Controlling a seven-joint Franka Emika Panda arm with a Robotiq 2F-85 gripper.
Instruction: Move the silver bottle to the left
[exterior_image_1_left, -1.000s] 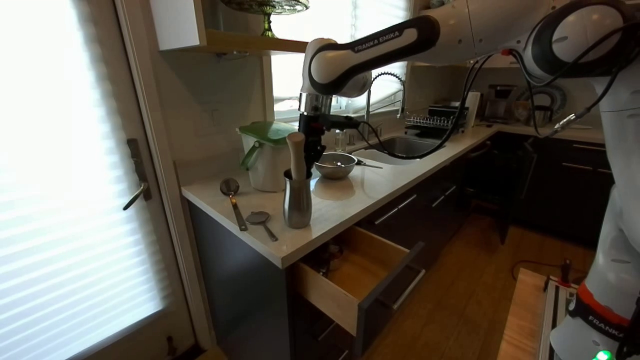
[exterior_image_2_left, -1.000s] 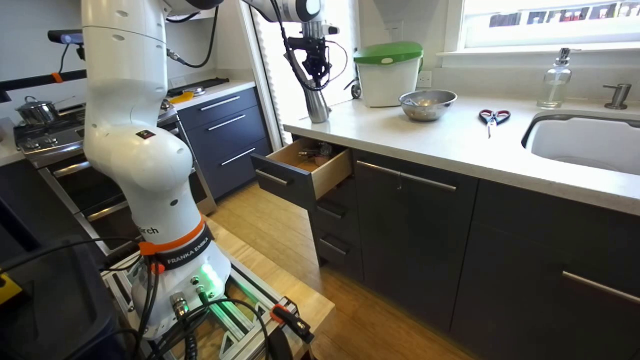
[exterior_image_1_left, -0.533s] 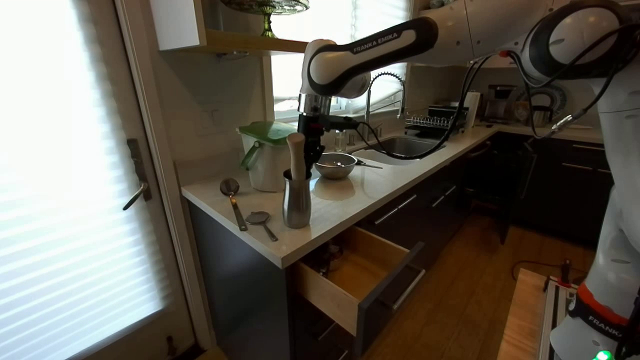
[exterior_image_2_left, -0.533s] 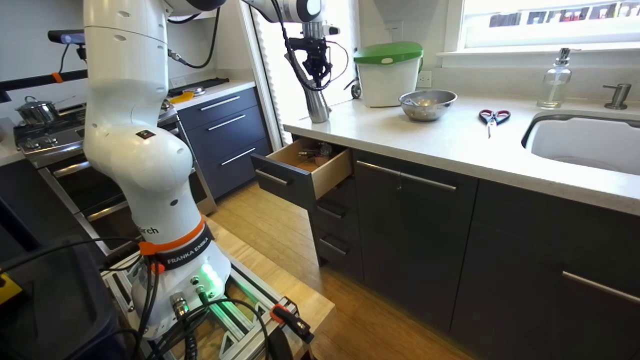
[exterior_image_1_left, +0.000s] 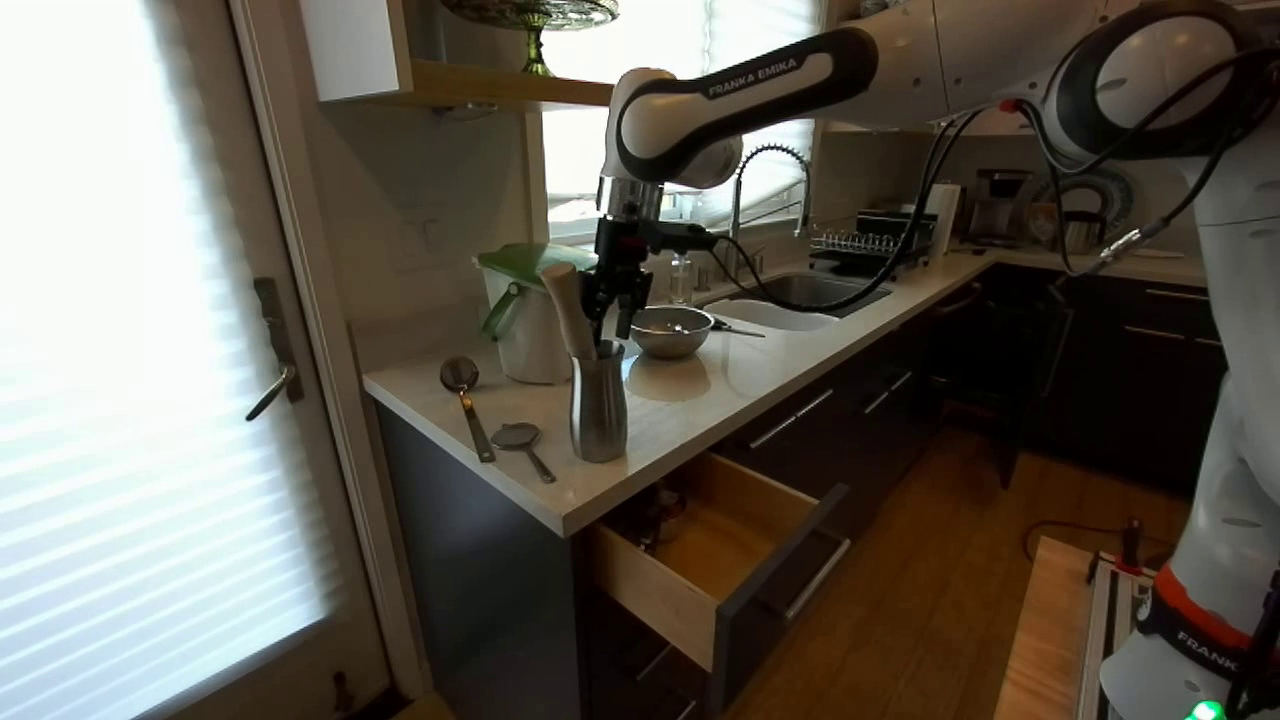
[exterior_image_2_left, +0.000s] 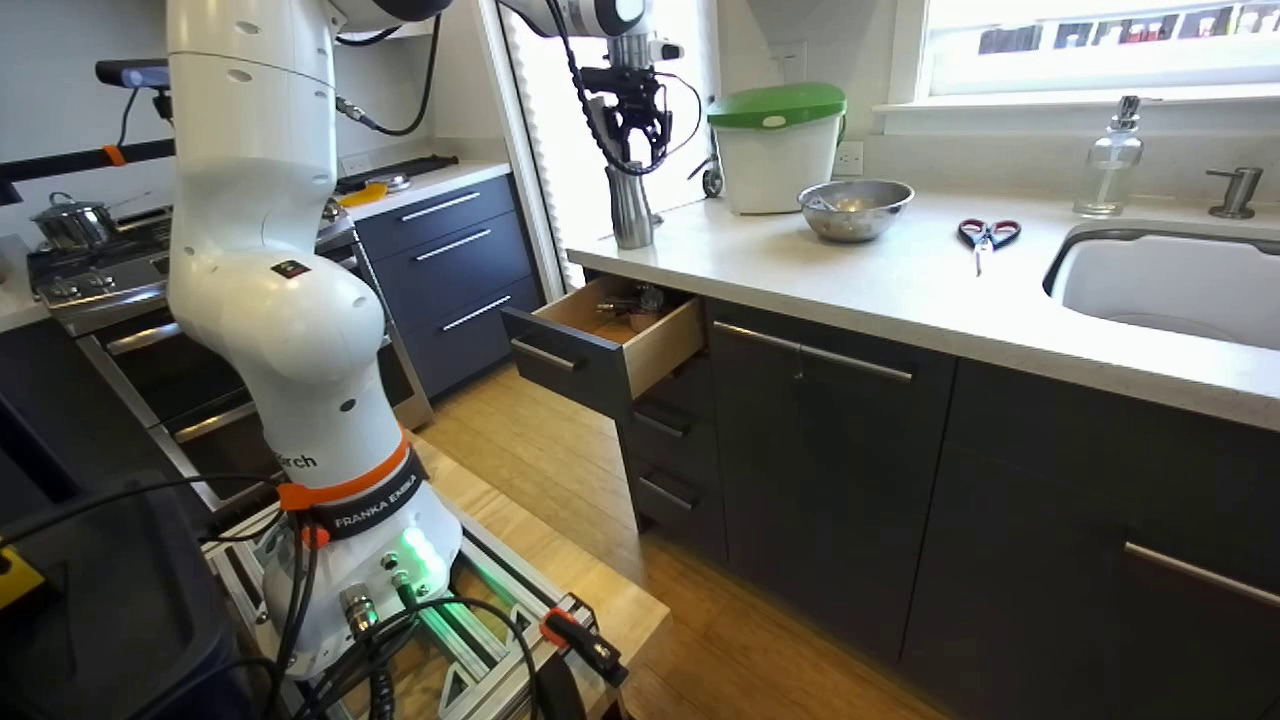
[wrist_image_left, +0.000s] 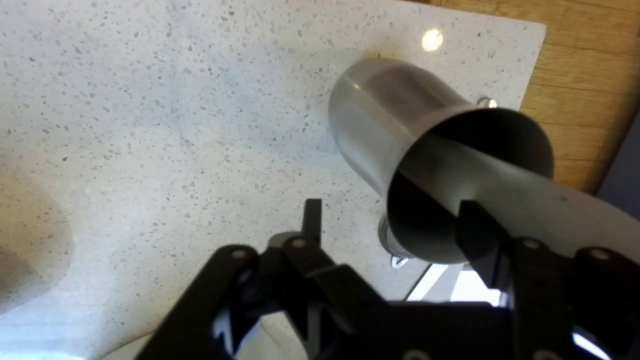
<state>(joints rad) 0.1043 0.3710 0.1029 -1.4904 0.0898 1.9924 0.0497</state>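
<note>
The silver bottle, a brushed metal vessel, stands upright on the white counter close to its end corner, also seen as the silver bottle. A pale wooden handle sticks out of its mouth, leaning over to one side. My gripper is just above the rim with its two fingers spread apart. In the wrist view the bottle lies past the fingertips; one finger overlaps its mouth and the handle, the opposite finger is over bare counter. Whether that first finger touches the handle I cannot tell.
Two strainers, a longer one and a small one, lie beside the bottle. A green-lidded container, a metal bowl and scissors are farther along. An open drawer juts out below the counter edge.
The jaws have opened and the gripper has risen slightly. The bottle has shifted a little and settled straighter, and the wooden handle has tipped away from the gripper.
</note>
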